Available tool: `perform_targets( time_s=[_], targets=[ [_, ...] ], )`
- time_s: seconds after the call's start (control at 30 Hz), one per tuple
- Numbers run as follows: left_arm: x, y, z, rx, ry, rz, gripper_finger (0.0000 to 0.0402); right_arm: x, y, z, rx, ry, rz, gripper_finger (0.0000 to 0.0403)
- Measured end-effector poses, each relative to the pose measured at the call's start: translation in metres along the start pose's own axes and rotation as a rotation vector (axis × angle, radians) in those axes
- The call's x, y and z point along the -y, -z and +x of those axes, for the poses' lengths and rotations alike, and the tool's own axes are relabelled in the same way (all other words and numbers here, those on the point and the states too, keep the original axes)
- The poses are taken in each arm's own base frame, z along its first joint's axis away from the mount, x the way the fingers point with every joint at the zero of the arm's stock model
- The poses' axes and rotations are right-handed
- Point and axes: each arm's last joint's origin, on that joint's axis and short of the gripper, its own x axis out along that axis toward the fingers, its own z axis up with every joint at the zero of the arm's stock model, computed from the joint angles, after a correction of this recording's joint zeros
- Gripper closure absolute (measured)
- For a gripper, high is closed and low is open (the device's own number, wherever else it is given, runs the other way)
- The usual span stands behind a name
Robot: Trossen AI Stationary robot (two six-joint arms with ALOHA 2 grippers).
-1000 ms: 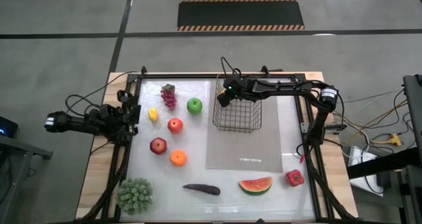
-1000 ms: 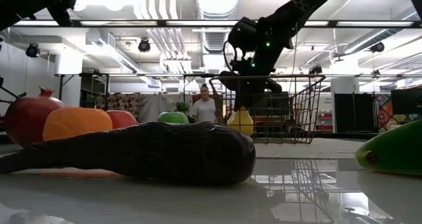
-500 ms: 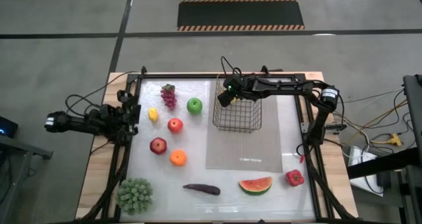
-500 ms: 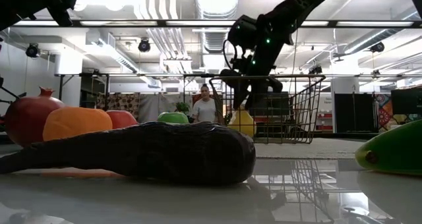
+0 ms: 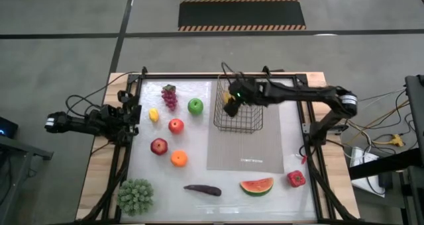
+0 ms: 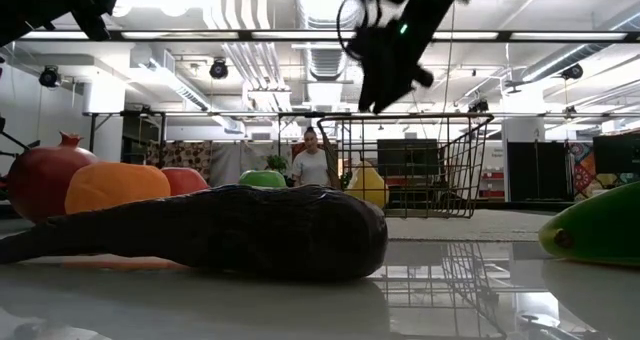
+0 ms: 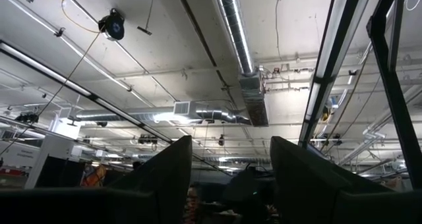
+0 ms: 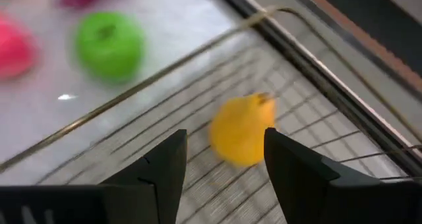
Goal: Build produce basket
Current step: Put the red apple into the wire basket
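Note:
The black wire basket (image 5: 239,112) stands on the far end of the grey mat (image 5: 245,152). A yellow pear (image 8: 241,128) lies on the basket's mesh floor near its far left corner, and it also shows in the low view (image 6: 366,185). My right gripper (image 5: 229,104) hangs open above that corner, clear of the pear and above the rim in the low view (image 6: 378,102). My left gripper (image 7: 231,184) is open and empty, parked at the table's left edge (image 5: 126,116) and pointing up.
Left of the basket lie purple grapes (image 5: 169,96), a green apple (image 5: 195,106), a small yellow fruit (image 5: 154,114), two red fruits (image 5: 175,126), and an orange (image 5: 179,159). Near the front lie an eggplant (image 5: 203,190), a watermelon slice (image 5: 256,186), a red pepper (image 5: 296,179) and a green bushy vegetable (image 5: 136,196).
My right gripper has risen from down inside the basket, beside the pear, to above the rim, shifting slightly toward the near edge. The pear has stayed on the basket floor.

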Motion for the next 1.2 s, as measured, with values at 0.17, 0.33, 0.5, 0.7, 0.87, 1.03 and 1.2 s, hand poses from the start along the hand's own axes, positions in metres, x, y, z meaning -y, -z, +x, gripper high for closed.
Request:
perform_targets(
  time_s=[0.17, 0.33, 0.5, 0.7, 0.87, 1.03, 1.2],
  targets=[
    [0.0, 0.0, 0.0, 0.0, 0.0, -0.006, 0.0213, -0.037, 0.033, -0.049, 0.06, -0.14, -0.215, 0.0228],
    [0.0, 0.001, 0.0, -0.007, 0.002, -0.004, 0.0213, -0.065, 0.087, -0.077, 0.179, -0.318, -0.344, 0.0239],
    [0.002, 0.006, 0.002, -0.04, 0.01, 0.005, 0.0213, -0.077, 0.127, -0.09, 0.402, -0.493, -0.395, 0.0251],
    [0.007, 0.018, 0.005, -0.127, 0.022, -0.11, 0.0213, -0.066, 0.148, -0.095, 0.539, -0.549, -0.43, 0.0264],
    [0.012, 0.03, 0.011, -0.216, 0.015, -0.244, 0.0213, -0.055, 0.158, -0.096, 0.585, -0.548, -0.453, 0.0271],
    [0.018, 0.035, 0.026, -0.276, -0.041, -0.357, 0.0213, -0.049, 0.163, -0.096, 0.62, -0.555, -0.447, 0.0267],
    [0.03, 0.047, 0.049, -0.375, -0.045, -0.371, 0.0213, -0.048, 0.165, -0.095, 0.618, -0.551, -0.457, 0.027]
  ],
)
